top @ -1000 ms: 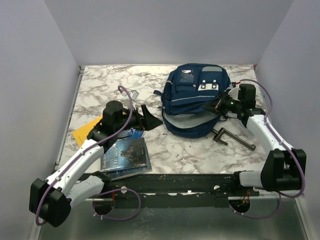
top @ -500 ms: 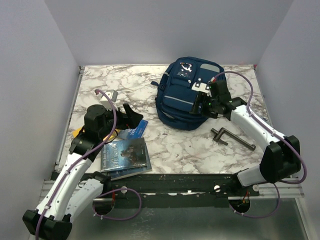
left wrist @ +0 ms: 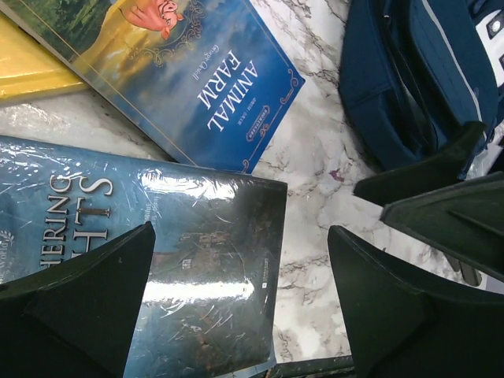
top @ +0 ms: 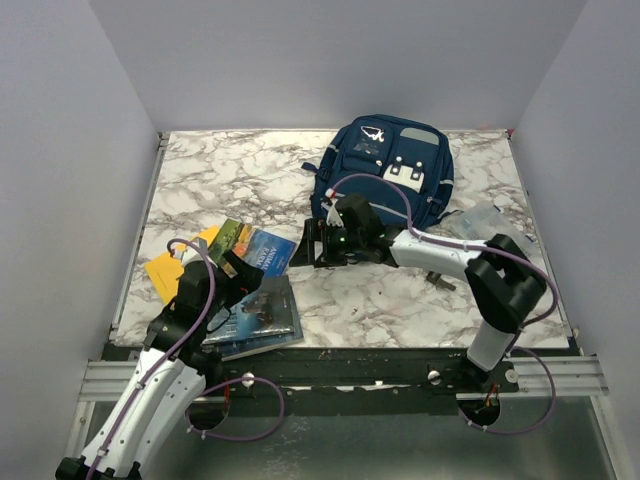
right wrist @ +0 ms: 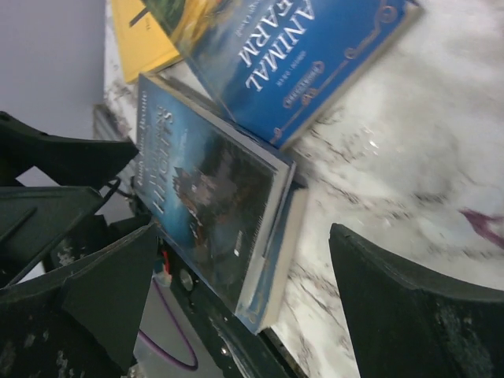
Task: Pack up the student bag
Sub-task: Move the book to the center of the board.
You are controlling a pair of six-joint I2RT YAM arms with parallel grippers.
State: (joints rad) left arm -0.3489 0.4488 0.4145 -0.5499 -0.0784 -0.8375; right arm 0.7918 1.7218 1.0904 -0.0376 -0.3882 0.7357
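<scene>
books (top: 274,309) front left, perhaps overlapping, bag (top: 385,170) behind

Backpack (top: 385,170): navy blue fabric, grey stripes, white buckle clips on front. Lies on marble bench (top: 220,170), front face up. Just beyond right jaws, on far side; well apart from left jaws.

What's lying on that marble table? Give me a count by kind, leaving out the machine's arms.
Books: 3 (Animal Farm, dark shrink-wrapped book, another blue book beneath it)
Yellow flat item: 1
Navy backpack: 1
Clear plastic item: 1
Dark grey angled item: 1
Total: at least 7 seen
</scene>
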